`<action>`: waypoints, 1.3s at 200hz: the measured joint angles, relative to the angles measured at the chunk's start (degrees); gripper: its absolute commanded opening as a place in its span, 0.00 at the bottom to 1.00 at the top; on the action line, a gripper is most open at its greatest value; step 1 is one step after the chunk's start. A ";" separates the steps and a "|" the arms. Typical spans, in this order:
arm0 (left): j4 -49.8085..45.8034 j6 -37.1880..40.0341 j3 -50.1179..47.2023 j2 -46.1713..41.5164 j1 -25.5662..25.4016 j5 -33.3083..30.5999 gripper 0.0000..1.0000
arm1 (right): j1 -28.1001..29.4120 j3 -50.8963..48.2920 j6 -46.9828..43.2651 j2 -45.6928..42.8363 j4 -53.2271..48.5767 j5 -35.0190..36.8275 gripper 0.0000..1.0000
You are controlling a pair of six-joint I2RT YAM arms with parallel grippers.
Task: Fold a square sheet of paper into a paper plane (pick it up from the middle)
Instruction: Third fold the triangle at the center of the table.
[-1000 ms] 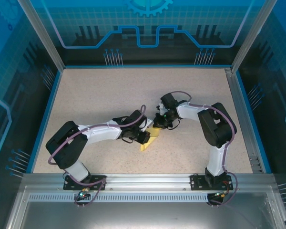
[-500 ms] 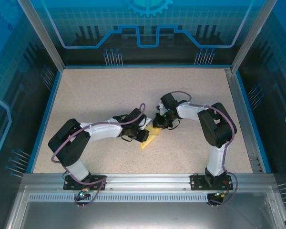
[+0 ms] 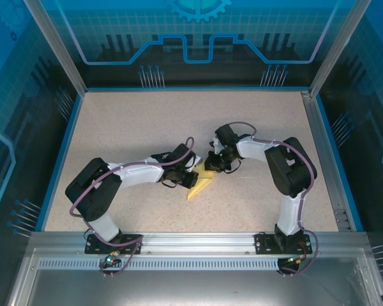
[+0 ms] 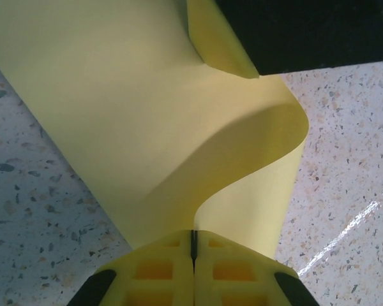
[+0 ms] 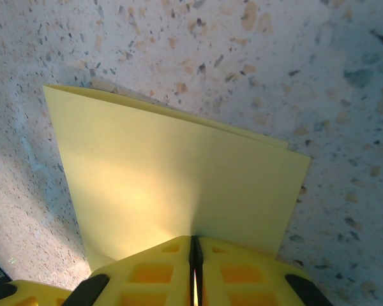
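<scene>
The fold is midway. The thin yellow sheet of paper [image 3: 200,188] sits near the middle of the speckled stone-look table [image 3: 134,127], between the two arms, doubled into a narrow wedge. The left gripper [image 4: 193,247] has its ribbed yellow tips pressed together on one edge, and the matte paper bows up from them in a smooth, soft curve. The right gripper [image 5: 194,250] pinches the opposite edge, where two flat layers show. Next, the bulge probably needs flattening into a sharp crease without the layers slipping.
</scene>
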 measured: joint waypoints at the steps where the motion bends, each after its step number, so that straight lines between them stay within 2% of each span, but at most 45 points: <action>1: 0.00 0.00 0.00 0.02 0.00 0.00 0.06 | 0.00 0.00 0.00 0.00 -0.02 0.00 0.11; 260: -2.16 -3.06 1.16 1.01 0.00 -0.02 0.11 | -0.02 -1.60 2.64 -0.57 2.40 -0.22 0.12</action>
